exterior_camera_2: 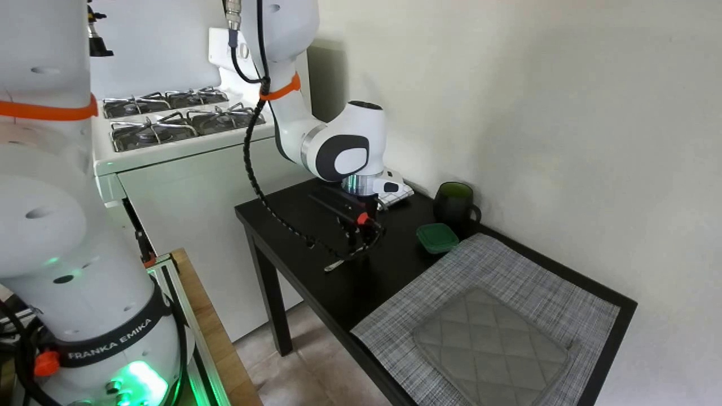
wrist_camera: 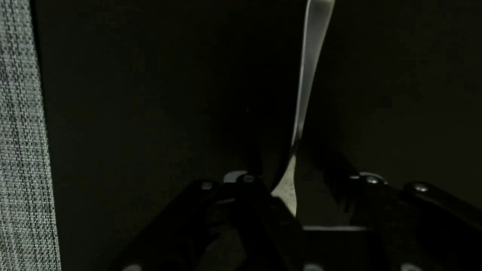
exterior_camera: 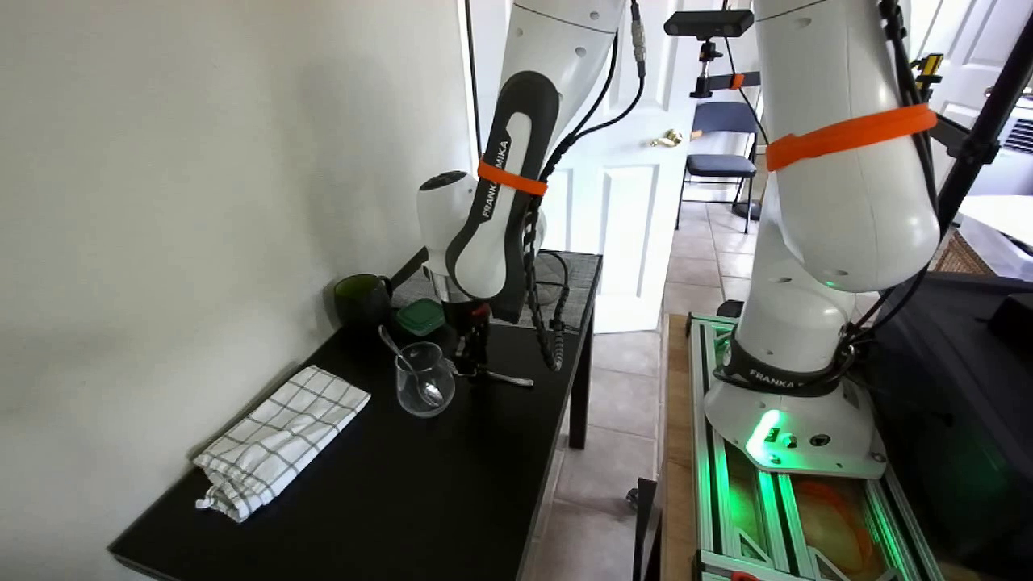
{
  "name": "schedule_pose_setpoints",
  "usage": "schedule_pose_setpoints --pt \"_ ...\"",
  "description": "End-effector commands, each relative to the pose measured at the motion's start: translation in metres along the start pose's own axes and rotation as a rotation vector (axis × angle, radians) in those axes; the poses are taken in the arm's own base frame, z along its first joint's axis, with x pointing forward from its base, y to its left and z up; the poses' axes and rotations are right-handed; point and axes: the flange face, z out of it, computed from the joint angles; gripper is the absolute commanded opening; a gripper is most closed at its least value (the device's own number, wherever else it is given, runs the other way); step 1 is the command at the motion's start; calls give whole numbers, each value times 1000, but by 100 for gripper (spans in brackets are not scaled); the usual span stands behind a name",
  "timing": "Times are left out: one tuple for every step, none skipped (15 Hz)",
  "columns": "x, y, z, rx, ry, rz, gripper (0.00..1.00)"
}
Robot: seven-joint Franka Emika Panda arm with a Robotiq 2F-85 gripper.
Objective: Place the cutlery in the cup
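Observation:
A clear glass cup stands on the black table with one silver spoon leaning in it, bowl down. In an exterior view the cup is hidden behind the arm. A second silver utensil lies on the table; its handle shows in both exterior views and in the wrist view. Its head is partly hidden by a finger. My gripper is low over this utensil, fingers apart on either side of its neck, nearer the left finger in the wrist view. The gripper also shows in both exterior views.
A dark green mug and a green-lidded container stand near the wall. A folded checked cloth lies on the black table. A grey placemat with a quilted pad covers the table's other end.

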Motion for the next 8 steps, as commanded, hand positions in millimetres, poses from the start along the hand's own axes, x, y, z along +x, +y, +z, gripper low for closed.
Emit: schedule_pose_setpoints --pt "-1 -2 7 -14 26 9 18" --pt "-1 -2 7 -16 33 8 8" --pt "0 -2 7 -19 44 8 2" --pt "1 -1 7 -20 54 10 0" --pt "2 -1 6 -20 64 12 0" --pt "1 0 3 -22 72 13 3" --pt "1 0 1 -23 80 10 2" --pt "0 -1 -3 -21 87 8 2"
